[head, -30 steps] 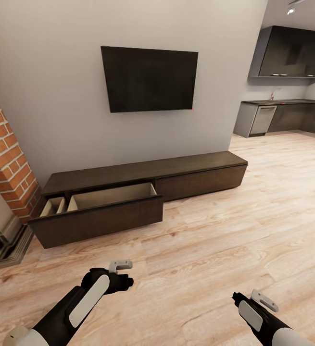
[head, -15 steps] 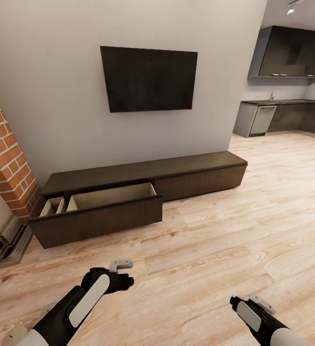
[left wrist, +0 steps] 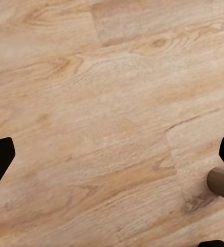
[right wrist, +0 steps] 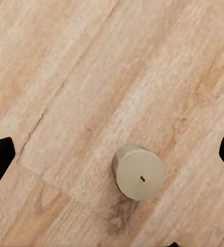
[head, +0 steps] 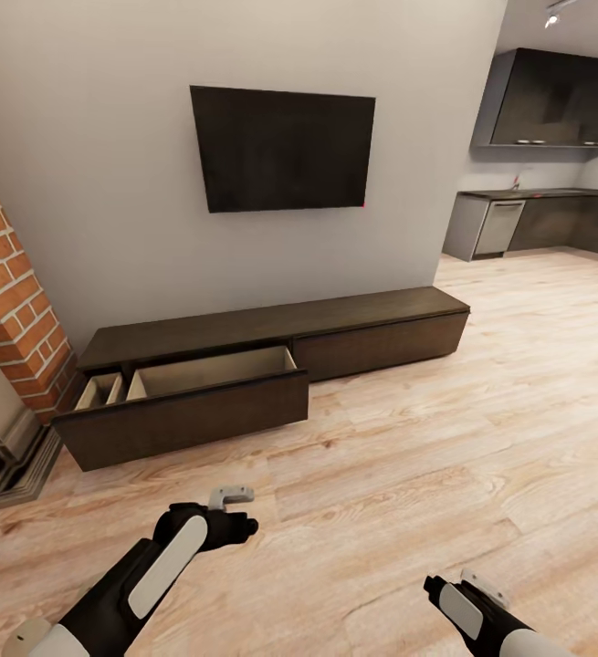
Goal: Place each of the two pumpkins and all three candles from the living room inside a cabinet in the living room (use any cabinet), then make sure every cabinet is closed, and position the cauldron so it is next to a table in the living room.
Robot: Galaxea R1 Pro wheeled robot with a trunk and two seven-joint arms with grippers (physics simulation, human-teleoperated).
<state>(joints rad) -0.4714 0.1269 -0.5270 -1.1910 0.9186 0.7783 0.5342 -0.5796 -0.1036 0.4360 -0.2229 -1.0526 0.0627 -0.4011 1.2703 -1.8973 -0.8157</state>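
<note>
Pale candle point(right wrist: 138, 171) lies on the floor under your right pincer point(right wrist: 112, 154), wide open, empty. Left pincer point(left wrist: 112, 159) likewise. Cabinet point(head: 244, 365) drawer at 11 o'clock gapes, ready for loading.

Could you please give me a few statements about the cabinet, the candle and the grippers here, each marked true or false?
1. The cabinet has one drawer pulled open. True.
2. The open drawer holds a pumpkin. False: what shows of its tan inside is bare.
3. A candle stands on the wood floor below the right gripper. True.
4. The left gripper grips a candle. False: its jaws stand apart over bare floor.
</note>
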